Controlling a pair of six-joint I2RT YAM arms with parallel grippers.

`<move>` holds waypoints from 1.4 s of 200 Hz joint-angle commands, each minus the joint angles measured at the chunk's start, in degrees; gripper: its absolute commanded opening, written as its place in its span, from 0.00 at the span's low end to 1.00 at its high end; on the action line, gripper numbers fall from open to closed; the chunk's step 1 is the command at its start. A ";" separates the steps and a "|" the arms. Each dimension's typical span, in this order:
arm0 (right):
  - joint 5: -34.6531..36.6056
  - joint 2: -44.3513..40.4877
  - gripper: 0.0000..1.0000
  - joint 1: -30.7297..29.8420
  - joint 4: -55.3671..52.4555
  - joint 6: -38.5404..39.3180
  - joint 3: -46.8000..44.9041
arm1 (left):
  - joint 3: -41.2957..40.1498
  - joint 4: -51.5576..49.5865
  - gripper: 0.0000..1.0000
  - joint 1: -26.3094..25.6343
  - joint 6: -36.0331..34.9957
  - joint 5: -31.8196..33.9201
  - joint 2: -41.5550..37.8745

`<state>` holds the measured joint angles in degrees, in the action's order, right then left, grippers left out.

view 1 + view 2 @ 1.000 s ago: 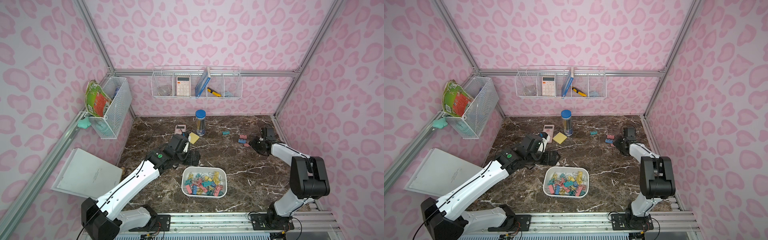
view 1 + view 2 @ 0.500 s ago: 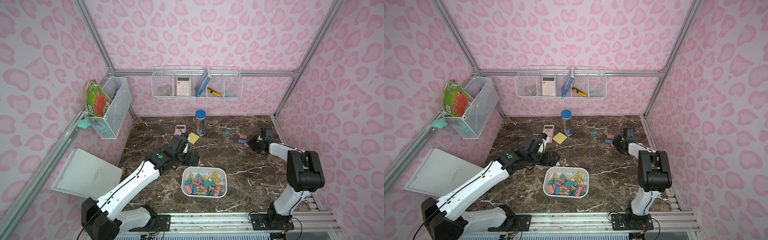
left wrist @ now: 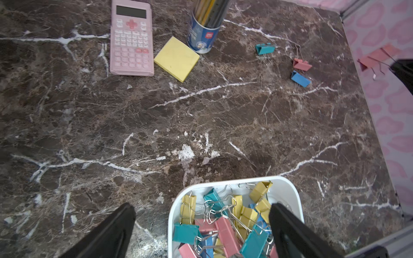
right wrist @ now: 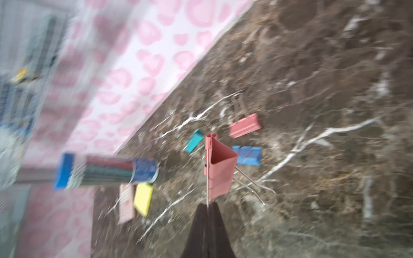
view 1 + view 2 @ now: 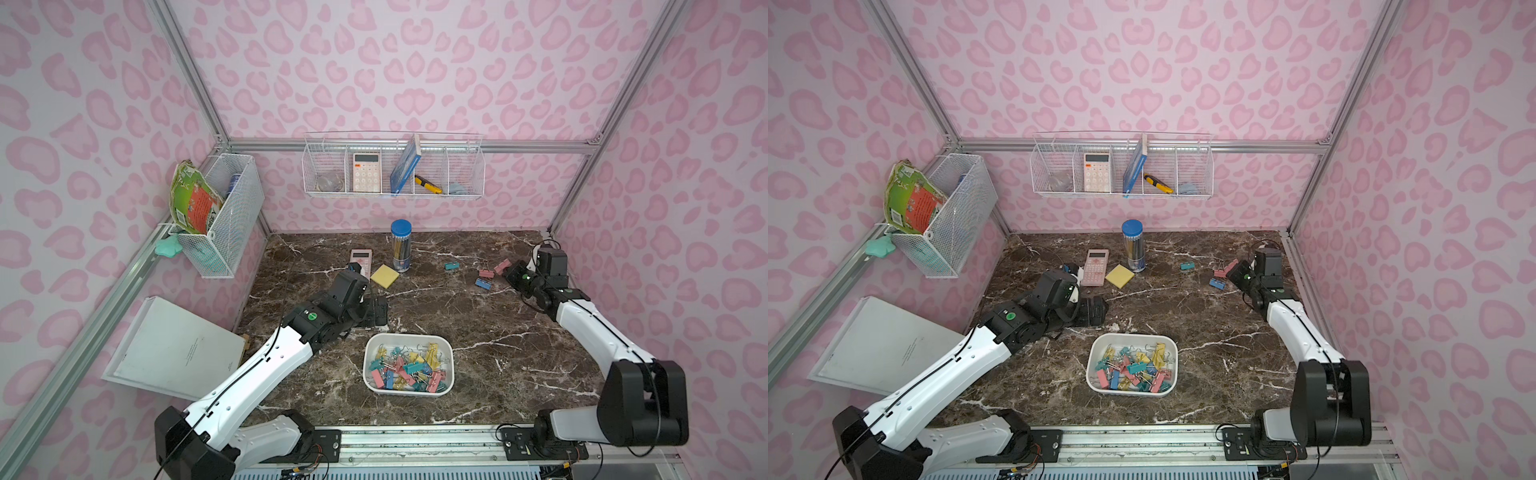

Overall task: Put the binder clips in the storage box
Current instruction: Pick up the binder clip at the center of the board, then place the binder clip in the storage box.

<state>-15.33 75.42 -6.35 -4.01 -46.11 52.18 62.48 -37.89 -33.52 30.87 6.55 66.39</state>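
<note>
right pincer (image 4: 207, 205) newly clamped on thin silver wire handle (image 4: 207, 192) of pink folded-metal clip (image 4: 220, 169) | left pincer (image 3: 201, 208) spread wide

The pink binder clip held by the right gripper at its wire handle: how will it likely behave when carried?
The pink binder clip will probably swing, since the right gripper pinches only one thin wire handle. The smooth wire may slip or turn in that grip. It looks light and stiff, so bending seems unlikely.
</note>
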 commanded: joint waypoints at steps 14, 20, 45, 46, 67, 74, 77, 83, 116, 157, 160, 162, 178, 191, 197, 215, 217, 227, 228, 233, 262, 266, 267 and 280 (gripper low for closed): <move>-11.93 -10.81 0.00 -16.83 -8.90 9.75 -0.54 | 0.11 3.08 0.99 2.19 6.08 3.58 0.93; -9.64 -11.68 0.00 -21.75 -11.71 10.39 0.02 | 0.01 3.70 0.98 2.40 6.86 4.53 1.15; -4.90 -12.09 0.00 -38.64 -16.72 7.70 0.33 | -0.25 5.82 0.99 2.58 9.68 9.33 1.48; -4.89 -12.07 0.00 -39.08 -16.55 7.53 0.27 | -0.30 5.86 0.99 2.67 9.71 9.48 1.52; -5.21 -9.74 0.00 -46.58 -12.60 3.57 -1.62 | 0.58 5.79 0.99 3.11 9.76 11.26 1.88; -5.30 -8.29 0.00 -48.32 -11.27 2.50 -2.14 | 1.10 5.19 0.99 3.16 9.58 11.78 1.98; -5.15 -7.62 0.00 -49.13 -10.82 2.09 -2.47 | 1.29 4.84 0.99 3.15 9.49 12.09 1.94; -4.66 -6.17 0.00 -50.12 -10.21 1.66 -2.48 | 1.58 4.32 0.99 3.18 9.22 12.53 1.84; 0.22 4.82 0.00 -54.46 -12.84 5.02 2.84 | 0.31 4.01 0.99 3.15 8.10 13.55 -0.39; 1.04 14.84 0.01 -54.56 -12.62 6.94 6.30 | -0.44 4.82 0.97 3.18 4.67 9.84 0.05; 1.09 15.12 0.03 -54.58 -12.53 6.93 6.28 | -0.13 4.76 0.96 3.12 4.32 9.36 0.32; 1.16 15.22 0.06 -54.56 -12.47 6.83 6.27 | 0.09 4.69 0.96 3.15 4.07 9.01 0.56; 2.65 14.32 0.21 -54.57 -11.79 6.38 5.85 | 2.16 3.67 0.94 3.14 1.65 6.12 2.58; 5.82 11.95 0.30 -54.50 -11.86 6.85 5.93 | 3.46 3.55 0.93 3.18 0.93 4.82 4.24; 7.74 10.39 0.34 -54.26 -12.23 7.03 6.05 | 4.13 3.86 0.92 3.15 0.65 4.14 4.95; 14.02 3.78 0.42 -52.35 -11.89 6.46 4.96 | 5.94 6.02 0.87 3.05 -0.01 1.08 7.27; 14.83 2.89 0.42 -52.01 -11.98 6.07 4.77 | 6.17 6.39 0.87 3.09 -0.31 0.39 7.64; 17.23 -1.86 0.45 -48.66 -11.59 6.03 3.11 | 7.20 9.43 0.86 2.86 -2.26 -3.33 9.52; 17.38 -2.43 0.45 -48.23 -11.48 6.03 2.89 | 7.43 9.68 0.85 2.85 -2.42 -3.66 9.84; 18.20 -5.17 0.46 -45.87 -11.04 6.16 1.58 | 8.19 10.89 0.85 2.55 -2.92 -5.26 11.13; 20.98 -20.93 0.55 -22.26 -5.28 4.69 -9.20 | 18.36 16.23 0.79 -0.46 -4.29 -12.02 23.13; 20.07 -22.85 0.56 -18.42 -4.77 4.01 -10.48 | 20.20 16.10 0.78 -1.07 -4.79 -12.68 25.35; 19.81 -23.25 0.56 -17.42 -4.64 3.79 -10.77 | 21.40 16.01 0.77 -1.22 -4.95 -12.78 26.02; 13.60 -26.43 0.56 -6.11 -3.65 2.78 -13.22 | 29.86 15.04 0.74 -3.46 -7.76 -13.69 34.22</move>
<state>2.44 53.84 -26.85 -10.63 -40.82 42.87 82.06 -26.26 -34.15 28.12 -0.91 90.72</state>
